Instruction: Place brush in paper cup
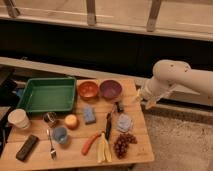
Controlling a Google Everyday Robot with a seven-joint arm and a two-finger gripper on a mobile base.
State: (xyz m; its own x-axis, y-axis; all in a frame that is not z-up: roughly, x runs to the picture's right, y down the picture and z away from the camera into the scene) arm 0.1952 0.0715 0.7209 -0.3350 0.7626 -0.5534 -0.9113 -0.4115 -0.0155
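Not started: brush (pixel 108 125) is left lying on table (pixel 141 149), well apart from paper cup (pixel 18 119); gripper (pixel 148 103) is held beside the table edge, and it is part open.

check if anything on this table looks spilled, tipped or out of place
Nothing stands out: no spill, nothing tipped. The paper cup stands upright near the left edge of the table, the brush lies flat in the middle, and the gripper hangs by the right edge, apart from both.
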